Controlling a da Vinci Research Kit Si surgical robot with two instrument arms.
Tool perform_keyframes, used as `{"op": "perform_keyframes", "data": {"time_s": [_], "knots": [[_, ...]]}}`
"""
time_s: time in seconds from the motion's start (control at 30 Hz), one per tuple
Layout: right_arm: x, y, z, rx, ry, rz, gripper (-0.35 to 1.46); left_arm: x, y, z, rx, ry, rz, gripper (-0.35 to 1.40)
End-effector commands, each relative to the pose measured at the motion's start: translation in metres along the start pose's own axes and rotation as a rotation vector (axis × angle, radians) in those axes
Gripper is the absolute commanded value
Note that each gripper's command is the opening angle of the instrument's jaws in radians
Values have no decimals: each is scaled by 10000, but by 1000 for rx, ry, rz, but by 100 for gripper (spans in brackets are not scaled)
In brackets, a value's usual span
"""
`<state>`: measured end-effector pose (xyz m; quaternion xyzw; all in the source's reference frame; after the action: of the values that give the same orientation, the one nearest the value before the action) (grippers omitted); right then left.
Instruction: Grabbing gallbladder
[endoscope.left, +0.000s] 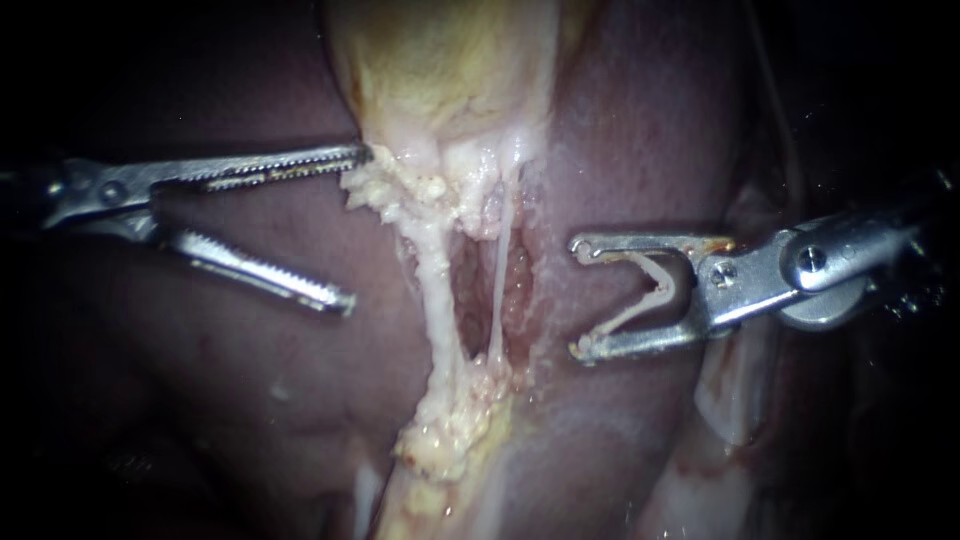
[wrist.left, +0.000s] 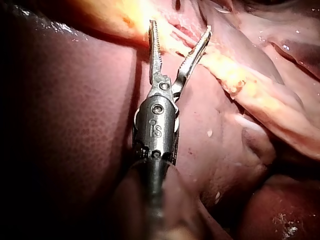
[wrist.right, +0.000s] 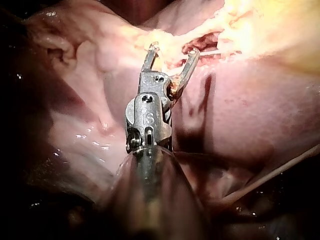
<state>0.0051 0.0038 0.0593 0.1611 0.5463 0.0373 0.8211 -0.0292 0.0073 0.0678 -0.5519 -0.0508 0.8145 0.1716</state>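
while spread wide, left instrument (endoscope.left: 357, 228) sits beside gallbladder (endoscope.left: 450, 70).

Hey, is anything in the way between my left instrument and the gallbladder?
Nothing visible. The left instrument has its jaws open, and the upper jaw's tip sits right at the gallbladder's lower edge; whether it touches, I cannot tell. Only bare liver lies beneath the jaws.
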Motion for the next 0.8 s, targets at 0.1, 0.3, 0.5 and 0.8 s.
{"op": "perform_keyframes", "data": {"time_s": [0.1,0.3,0.5,0.8], "knots": [[0,0,0,0,0,0,50,-3,-8,6,10,-6,26,74],[0,0,1,0,0,-1,50,-6,-19,13,30,-17,86,83],[0,0,1,0,0,-1,50,-12,-27,16,41,-22,90,79],[0,0,2,0,0,-1,50,-31,-24,27,40,-48,58,32]]}}
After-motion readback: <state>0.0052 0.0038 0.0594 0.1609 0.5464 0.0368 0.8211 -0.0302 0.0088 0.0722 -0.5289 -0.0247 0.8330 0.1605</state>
